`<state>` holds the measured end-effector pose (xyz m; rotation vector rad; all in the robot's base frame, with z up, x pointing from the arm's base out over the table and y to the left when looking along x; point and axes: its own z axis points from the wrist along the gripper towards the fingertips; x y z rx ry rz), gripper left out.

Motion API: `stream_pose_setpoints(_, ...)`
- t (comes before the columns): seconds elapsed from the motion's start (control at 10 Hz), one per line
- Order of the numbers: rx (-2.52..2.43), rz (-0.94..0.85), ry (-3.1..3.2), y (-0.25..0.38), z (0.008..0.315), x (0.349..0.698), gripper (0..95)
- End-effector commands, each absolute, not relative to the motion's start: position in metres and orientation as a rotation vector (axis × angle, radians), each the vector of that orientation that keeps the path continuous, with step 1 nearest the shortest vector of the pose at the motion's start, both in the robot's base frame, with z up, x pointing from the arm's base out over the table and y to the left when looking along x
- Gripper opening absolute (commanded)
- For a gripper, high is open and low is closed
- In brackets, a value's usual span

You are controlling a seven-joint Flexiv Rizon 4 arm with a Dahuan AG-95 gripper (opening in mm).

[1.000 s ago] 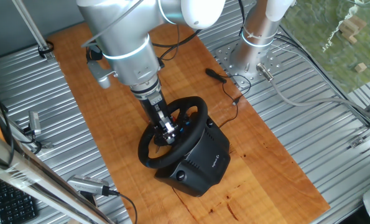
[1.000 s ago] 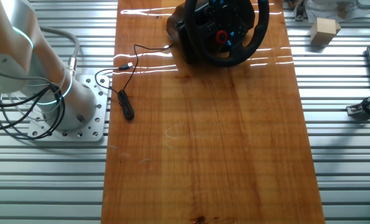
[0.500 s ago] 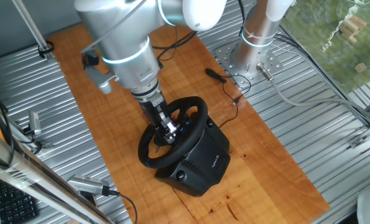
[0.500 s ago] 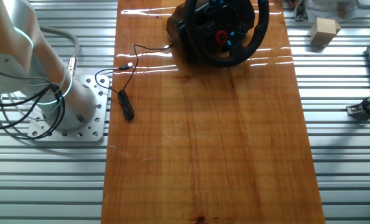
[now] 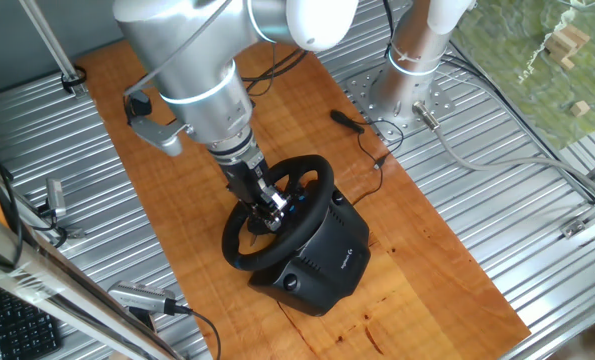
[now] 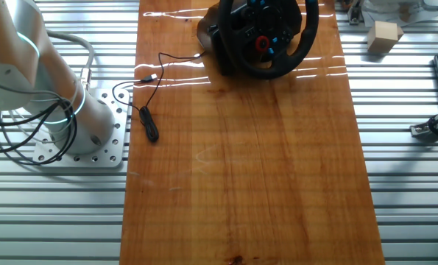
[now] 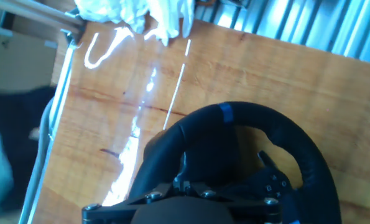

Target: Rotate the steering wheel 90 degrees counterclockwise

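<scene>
Black steering wheel [image 5: 277, 213] sits tilted on its base [image 5: 322, 262]; the gripper [image 5: 268, 210] reaches inside the rim, presumably to turn it; jaws closed.

A glossy wooden board [image 6: 241, 169] lies on ribbed metal tabletop [image 6: 417, 206].

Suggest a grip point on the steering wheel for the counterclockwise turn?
Grip the steering wheel by its rim, coming down onto the tilted wheel face from above and pinching across the tube. The end effector sits inside the ring near the hub.
</scene>
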<state>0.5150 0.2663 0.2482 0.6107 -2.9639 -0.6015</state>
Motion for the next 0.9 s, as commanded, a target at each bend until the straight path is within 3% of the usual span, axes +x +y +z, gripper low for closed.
stream_pose_setpoints(0.1, 0.599, -0.633, -3.008, 0.2664, 0.2483, 0.5147, 0.0)
stream_pose_setpoints(0.9, 0.598, -0.619, -3.016, 0.2665, 0.2500, 0.5151, 0.0)
